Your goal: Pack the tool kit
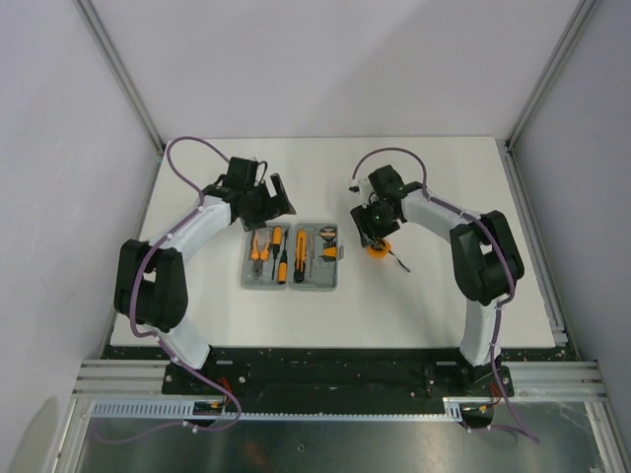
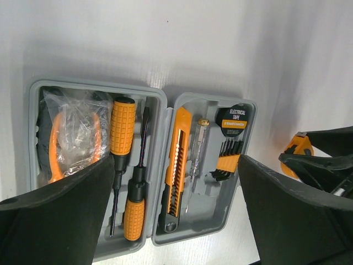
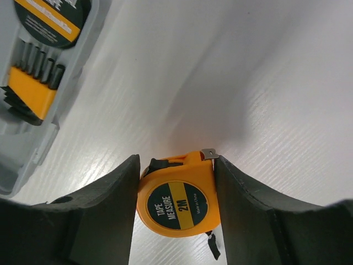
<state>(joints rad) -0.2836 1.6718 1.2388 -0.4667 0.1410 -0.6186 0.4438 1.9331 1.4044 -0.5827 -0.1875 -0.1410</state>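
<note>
The grey tool kit case (image 1: 335, 282) lies open at the table's middle. In the left wrist view its rim (image 2: 160, 99) frames bagged pliers (image 2: 71, 132), two screwdrivers (image 2: 122, 132), a knife (image 2: 177, 160), a tester pen (image 2: 196, 154), electrical tape (image 2: 238, 122) and hex keys (image 2: 229, 163). My left gripper (image 2: 175, 165) hangs open above the case, holding nothing. To the right of the case, the orange tape measure (image 3: 179, 204) sits at table level, and my right gripper (image 3: 176, 165) is shut on it, one finger against each side.
A bare moulded recess (image 2: 220, 199) shows in the case's right half below the hex keys. The tape measure's black strap (image 1: 399, 261) trails over the white table (image 1: 444, 305). Grey walls stand on three sides.
</note>
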